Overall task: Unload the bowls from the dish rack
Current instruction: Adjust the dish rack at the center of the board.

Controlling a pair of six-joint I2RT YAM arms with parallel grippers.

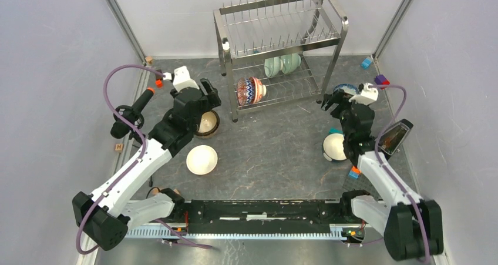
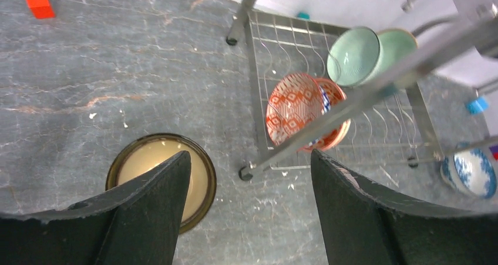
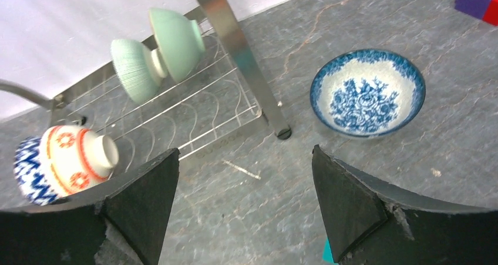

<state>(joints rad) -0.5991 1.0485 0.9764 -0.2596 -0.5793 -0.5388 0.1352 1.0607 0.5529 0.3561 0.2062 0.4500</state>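
The dish rack [image 1: 276, 39] stands at the back centre. Its lower tier holds two pale green bowls [image 1: 281, 64] and red-orange patterned bowls [image 1: 251, 91], all on edge. My left gripper [image 1: 209, 94] hangs open and empty left of the rack; in the left wrist view its gap [image 2: 251, 159] is over bare table, beside the brown bowl [image 2: 141, 159]. A cream-white bowl [image 1: 201, 159] lies nearer. My right gripper [image 1: 330, 102] is open and empty right of the rack, the blue-and-white bowl [image 3: 368, 91] just beyond it. A white bowl [image 1: 333, 146] sits under the right arm.
Small toy blocks lie about: orange [image 1: 158, 83], blue [image 1: 366, 62], purple [image 1: 382, 79], orange [image 1: 354, 172]. A black handle with an orange tip [image 1: 140, 103] lies at the left. A dark flat device [image 1: 394, 137] rests at the right. Walls close in on three sides.
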